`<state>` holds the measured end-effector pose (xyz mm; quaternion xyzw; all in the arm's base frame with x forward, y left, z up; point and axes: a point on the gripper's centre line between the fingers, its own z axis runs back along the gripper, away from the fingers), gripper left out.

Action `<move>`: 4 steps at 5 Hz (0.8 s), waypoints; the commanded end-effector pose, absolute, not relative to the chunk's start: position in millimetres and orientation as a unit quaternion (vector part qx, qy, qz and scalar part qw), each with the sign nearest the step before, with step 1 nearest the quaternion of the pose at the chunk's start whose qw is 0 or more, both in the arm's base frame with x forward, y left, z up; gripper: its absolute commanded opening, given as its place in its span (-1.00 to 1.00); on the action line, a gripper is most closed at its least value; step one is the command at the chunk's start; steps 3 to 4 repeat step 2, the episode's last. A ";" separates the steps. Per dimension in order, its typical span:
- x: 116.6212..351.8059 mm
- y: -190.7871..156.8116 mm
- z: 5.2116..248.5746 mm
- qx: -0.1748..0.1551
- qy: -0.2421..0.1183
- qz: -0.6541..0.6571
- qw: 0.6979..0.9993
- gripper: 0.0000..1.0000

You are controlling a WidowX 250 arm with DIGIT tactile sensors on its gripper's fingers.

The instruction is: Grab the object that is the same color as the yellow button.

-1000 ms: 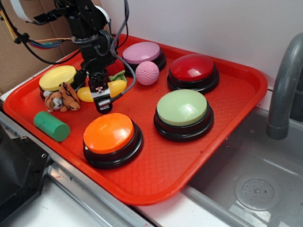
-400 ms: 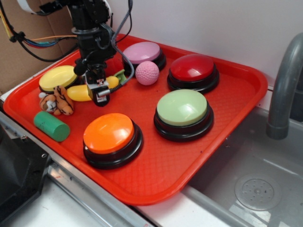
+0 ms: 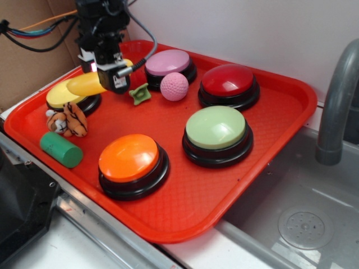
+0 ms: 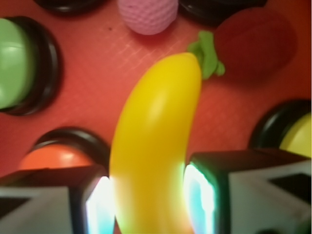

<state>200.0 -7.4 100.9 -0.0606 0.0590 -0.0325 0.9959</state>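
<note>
The object, a glossy yellow toy banana (image 3: 85, 84), hangs in the air above the red tray (image 3: 185, 202), over the yellow button (image 3: 63, 99), whose top it partly hides. My gripper (image 3: 106, 78) is shut on the banana's middle. In the wrist view the banana (image 4: 153, 141) runs up between both lit fingers (image 4: 201, 192) of the gripper (image 4: 148, 204). A red toy with a green leafy top (image 3: 139, 93) lies on the tray, apart from the banana. The wrist view shows the leafy top past the banana's tip and the yellow button (image 4: 297, 139) at the right edge.
A plush tiger (image 3: 68, 120) and a green cylinder (image 3: 60, 149) lie at the tray's left. Orange (image 3: 130, 159), pale green (image 3: 216, 129), red (image 3: 229, 81) and pink (image 3: 168, 61) buttons and a pink ball (image 3: 174, 86) fill the tray. A sink (image 3: 303, 224) and faucet (image 3: 336, 112) stand to the right.
The gripper has risen and moved back left with the banana in it. The banana left the tray floor; the red toy with the green leafy top stayed behind on the tray.
</note>
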 end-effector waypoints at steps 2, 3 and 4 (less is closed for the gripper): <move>197.0 -55.9 140.1 -0.065 0.020 0.001 0.998 -1.00; 197.0 -55.9 140.1 -0.065 0.020 0.001 0.998 -1.00; 197.0 -55.9 140.1 -0.065 0.020 0.001 0.998 -1.00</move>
